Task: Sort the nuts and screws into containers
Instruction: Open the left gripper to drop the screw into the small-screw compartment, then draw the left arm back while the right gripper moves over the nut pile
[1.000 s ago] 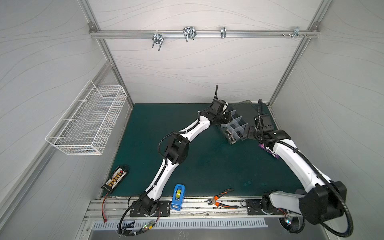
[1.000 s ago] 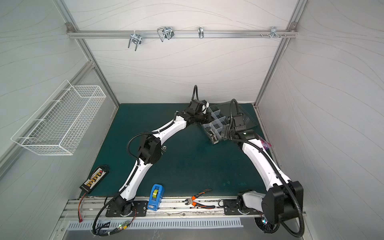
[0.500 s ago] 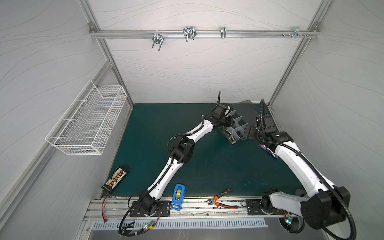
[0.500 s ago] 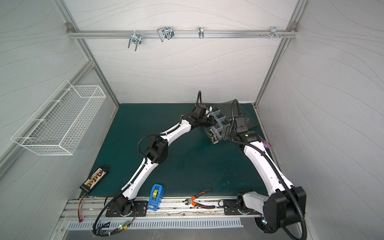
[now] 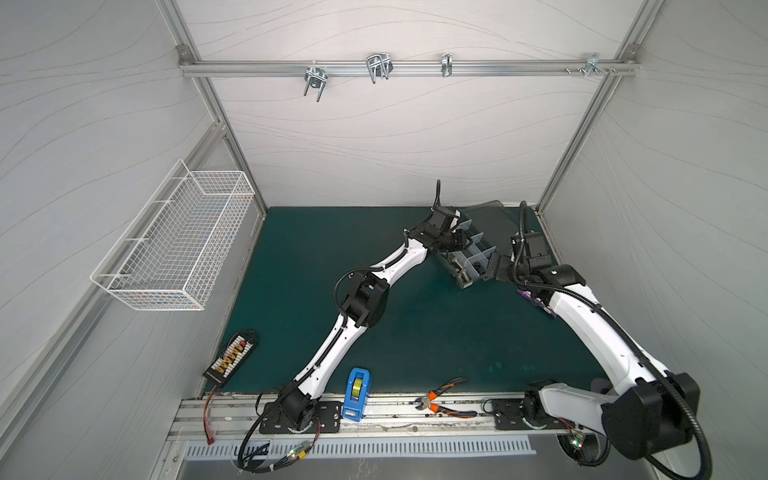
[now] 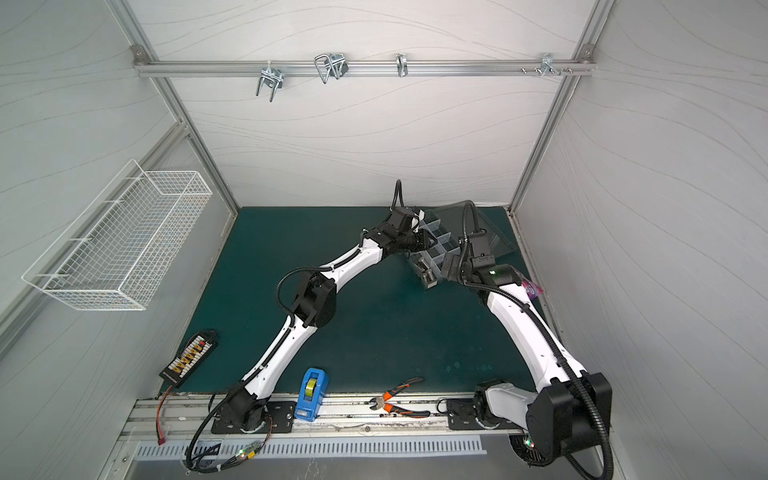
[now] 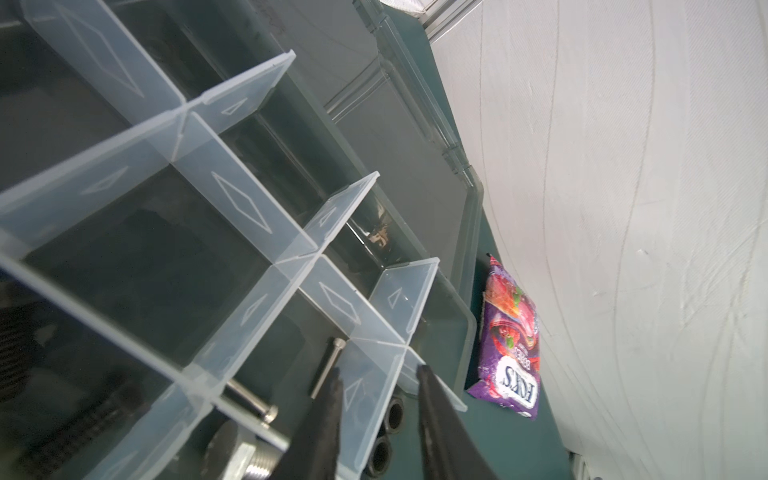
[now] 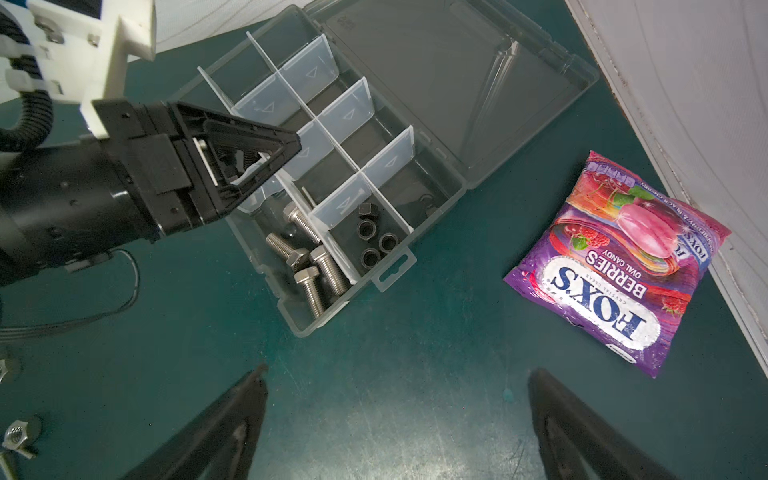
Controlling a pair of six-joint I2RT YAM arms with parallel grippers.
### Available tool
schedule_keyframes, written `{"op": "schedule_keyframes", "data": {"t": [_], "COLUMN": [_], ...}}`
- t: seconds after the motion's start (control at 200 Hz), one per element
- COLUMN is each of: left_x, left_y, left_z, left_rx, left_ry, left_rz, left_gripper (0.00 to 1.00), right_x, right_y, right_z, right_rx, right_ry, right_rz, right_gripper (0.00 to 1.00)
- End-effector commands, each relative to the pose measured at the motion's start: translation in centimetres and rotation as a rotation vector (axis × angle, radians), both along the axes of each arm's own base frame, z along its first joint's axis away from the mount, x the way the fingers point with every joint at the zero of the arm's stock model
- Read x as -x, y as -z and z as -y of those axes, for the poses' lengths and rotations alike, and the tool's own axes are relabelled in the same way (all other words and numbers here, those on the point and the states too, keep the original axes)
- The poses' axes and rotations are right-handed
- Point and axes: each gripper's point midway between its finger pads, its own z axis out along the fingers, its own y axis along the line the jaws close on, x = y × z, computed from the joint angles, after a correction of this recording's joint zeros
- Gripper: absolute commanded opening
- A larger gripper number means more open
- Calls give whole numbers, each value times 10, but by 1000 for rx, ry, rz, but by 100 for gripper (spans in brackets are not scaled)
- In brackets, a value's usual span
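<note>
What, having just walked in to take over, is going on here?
Two arms are sorting fasteners into an organizer box. The left gripper is over its compartments, jaws parted and empty, a thin screw lying below. Hex bolts occupy one compartment, black nuts the next. The right gripper hovers open over the mat; silver nuts lie loose there.

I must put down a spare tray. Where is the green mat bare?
Widest bare patch: the green mat between the left arm and the left wall. Also free: the mat between that arm and the right arm, in front of the organizer box. Crowded: far right corner, with box, left gripper, right gripper and Fox's candy bag.
</note>
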Motion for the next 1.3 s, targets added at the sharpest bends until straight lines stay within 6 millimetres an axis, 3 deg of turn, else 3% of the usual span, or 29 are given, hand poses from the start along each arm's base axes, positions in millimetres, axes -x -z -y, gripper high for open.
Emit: {"op": "schedule_keyframes", "data": {"t": [0.0, 0.155, 0.225, 0.3, 0.34, 0.565, 0.725, 0.86, 1.09, 1.295], "left_x": [-6, -5, -6, -7, -4, 15, 44, 74, 132, 173], "left_y": [-69, -113, -124, -125, -117, -84, -70, -59, -41, -36], "left_z": [-19, -64, -90, -122, -141, -244, -306, -346, -394, -421], "left_rx": [39, 52, 57, 83, 90, 43, -42, -126, -260, -310], "left_ry": [-51, -137, -192, -262, -304, -524, -656, -726, -821, -869], "left_rz": [111, 166, 151, 110, 77, -12, -24, -54, -63, -51], "left_gripper": [37, 46, 49, 54, 59, 99, 99, 99, 99, 99], "right_x": [0, -1, -3, -3, -4, -1, 4, 12, 31, 48], "right_y": [-8, -9, -7, -4, -2, 5, 18, 32, 58, 80], "right_z": [-5, -14, -20, -29, -35, -84, -132, -173, -237, -283], "right_rx": [-26, -53, -56, -51, -46, -36, -29, 3, 40, 83], "right_ry": [-31, -66, -90, -123, -144, -281, -408, -518, -689, -806], "right_rz": [31, 37, 39, 30, 25, 2, -36, -75, -137, -181], "right_gripper": [99, 99, 99, 99, 99, 96, 92, 91, 90, 88]}}
